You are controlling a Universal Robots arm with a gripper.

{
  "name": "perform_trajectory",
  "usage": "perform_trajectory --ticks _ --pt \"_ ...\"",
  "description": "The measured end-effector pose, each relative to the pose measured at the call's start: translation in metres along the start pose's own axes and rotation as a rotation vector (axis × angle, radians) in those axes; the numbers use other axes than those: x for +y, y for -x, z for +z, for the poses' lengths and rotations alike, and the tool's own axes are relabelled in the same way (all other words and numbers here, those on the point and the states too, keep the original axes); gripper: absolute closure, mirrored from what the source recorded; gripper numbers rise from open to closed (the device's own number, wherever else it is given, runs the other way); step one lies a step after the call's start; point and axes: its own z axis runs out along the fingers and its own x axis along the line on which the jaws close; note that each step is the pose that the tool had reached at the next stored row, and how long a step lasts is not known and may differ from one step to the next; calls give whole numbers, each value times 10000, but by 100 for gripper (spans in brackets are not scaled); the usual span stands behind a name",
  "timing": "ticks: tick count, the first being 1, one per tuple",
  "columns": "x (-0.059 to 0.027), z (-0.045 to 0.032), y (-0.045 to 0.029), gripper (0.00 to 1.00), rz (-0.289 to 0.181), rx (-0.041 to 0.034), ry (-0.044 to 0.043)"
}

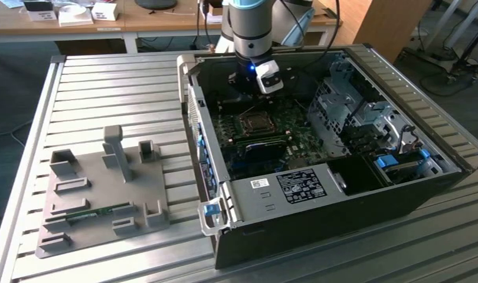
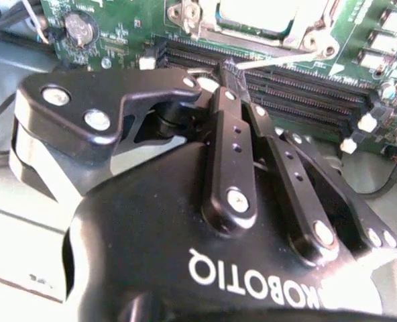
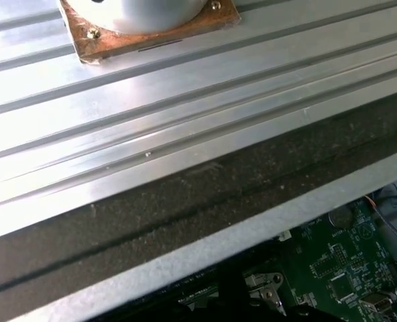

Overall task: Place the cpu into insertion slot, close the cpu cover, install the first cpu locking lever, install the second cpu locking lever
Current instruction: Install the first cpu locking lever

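Touching a cpu locking lever (image 2: 286,59) at the socket's (image 2: 322,47) edge, the gripper (image 2: 229,70) has fingers (image 2: 232,127) pinched together, suiting such thin wire. The cpu cover (image 2: 272,37) lies shut.

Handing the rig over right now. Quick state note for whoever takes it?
Claw: shut, tip at the end of a locking lever, low inside the PC case.
Cpu: seated in the socket; cpu cover looks down over it.
Done: cpu placed, cover apparently closed.
Left: this lever looks unlatched; the other one can't be judged.
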Motion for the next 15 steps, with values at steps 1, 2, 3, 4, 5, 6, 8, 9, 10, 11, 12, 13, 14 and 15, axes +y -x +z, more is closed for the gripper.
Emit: perform_trajectory --ticks 1,2,3,4,5,6,8,9,10,11,12,13,14,15 --pt "0 -3 1 89 13 20 49" --pt "-2 -7 2 89 29 41 104" --pt "-4 -8 4 89 38 54 140" --pt "-4 -8 4 89 39 54 142" --pt "-4 -7 4 89 40 54 143" --pt "-6 -8 3 89 40 54 143" --pt "-13 -11 -1 89 38 54 143" --pt "-16 -12 -4 89 38 54 144" --pt "-17 -12 -5 89 38 53 144" --pt "-20 -13 -6 89 39 54 150" --pt "-23 -14 -8 89 43 58 168" --pt "-28 -16 -9 89 47 59 179" --pt "-32 -17 -11 89 49 59 185" --pt "-34 -17 -12 89 49 60 189"
